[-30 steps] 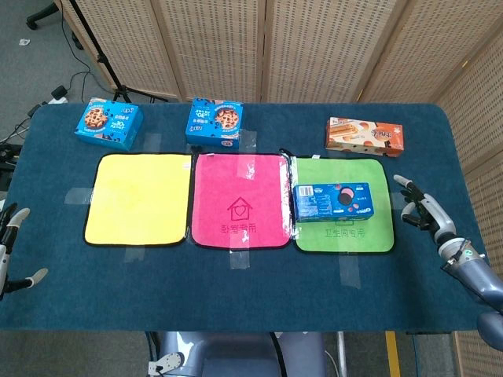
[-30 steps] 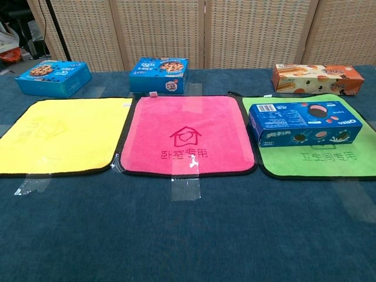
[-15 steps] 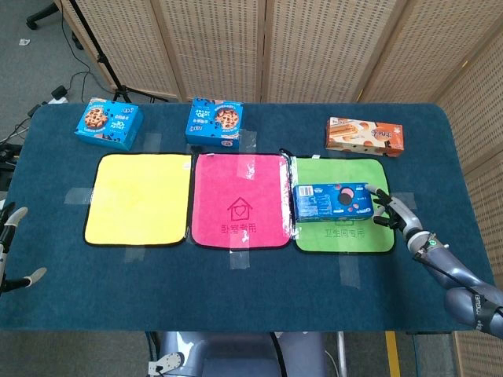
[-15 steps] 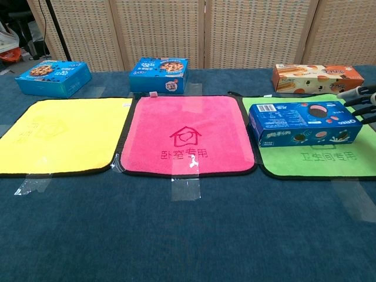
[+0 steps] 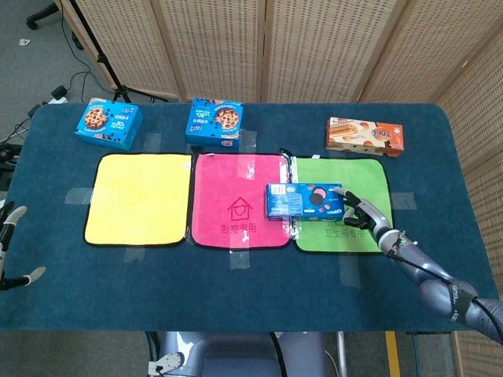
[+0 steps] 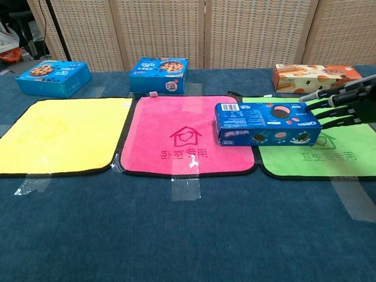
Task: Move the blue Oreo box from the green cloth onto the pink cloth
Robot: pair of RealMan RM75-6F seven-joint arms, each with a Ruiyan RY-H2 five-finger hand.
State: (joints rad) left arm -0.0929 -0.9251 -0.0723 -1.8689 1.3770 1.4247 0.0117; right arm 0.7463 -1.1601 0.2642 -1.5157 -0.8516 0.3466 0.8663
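The blue Oreo box (image 5: pixel 302 199) (image 6: pixel 265 124) lies across the seam, its left part on the pink cloth (image 5: pixel 236 212) (image 6: pixel 176 138) and its right part on the green cloth (image 5: pixel 355 236) (image 6: pixel 311 158). My right hand (image 5: pixel 363 214) (image 6: pixel 341 104) reaches in from the right over the green cloth. Its fingers are spread and touch the box's right end without wrapping it. My left hand (image 5: pixel 9 245) stays at the table's far left edge, fingers apart and holding nothing, seen only in the head view.
A yellow cloth (image 5: pixel 137 196) lies left of the pink one. Two blue cookie boxes (image 5: pixel 110 122) (image 5: pixel 214 122) and an orange biscuit box (image 5: pixel 365 135) stand along the back of the table. Clear tape strips hold the cloth corners down.
My right hand came in from the right edge to the box's right end. The box then slid left, from fully on the green cloth to straddling the pink and green cloths.
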